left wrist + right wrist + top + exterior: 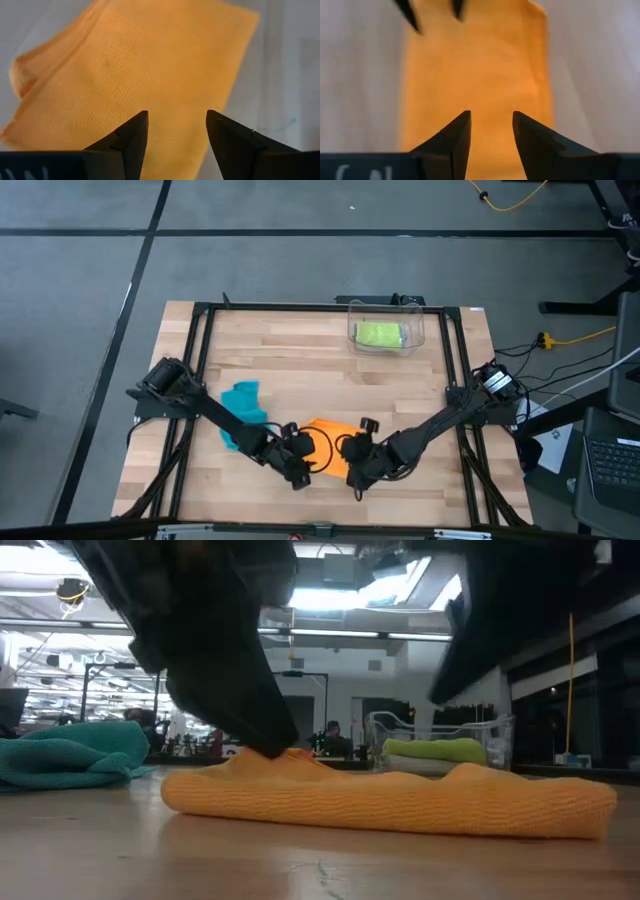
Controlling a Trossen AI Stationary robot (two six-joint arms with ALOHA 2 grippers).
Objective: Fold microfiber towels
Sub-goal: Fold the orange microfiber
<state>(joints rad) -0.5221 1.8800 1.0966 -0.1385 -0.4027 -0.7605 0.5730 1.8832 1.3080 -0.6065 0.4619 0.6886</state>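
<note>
Arms both reach inward from the table's side edges and meet at the front centre, over the orange towel [330,448]. The left arm runs diagonally from its base at the left rail, elbow low, wrist pitched down; the left gripper [298,470] sits at the towel's left edge. In the left wrist view its fingers [135,137] stand apart with orange cloth showing in the gap between them, nothing clamped. In the low view a dark finger tip [265,735] meets the towel's top surface near its left end.

The right arm mirrors this pose from the right rail, and the right gripper [358,472] is at the towel's right edge. Its fingers [456,137] are parted, the gap narrower than the left's, with the cloth visible between and beyond them; no grip on the fabric shows. The left gripper's tips appear at the far side of that view, across the towel.

The orange towel lies flat on the wood table [420,400], doubled over with a rounded fold along its near edge in the low view.

The teal towel [243,410] lies crumpled, left of the orange one, partly under the left arm. The green towel [379,334] rests folded inside the clear bin [419,330] at the table's back, right of centre. A person [333,735] is seated far off in the room behind.
</note>
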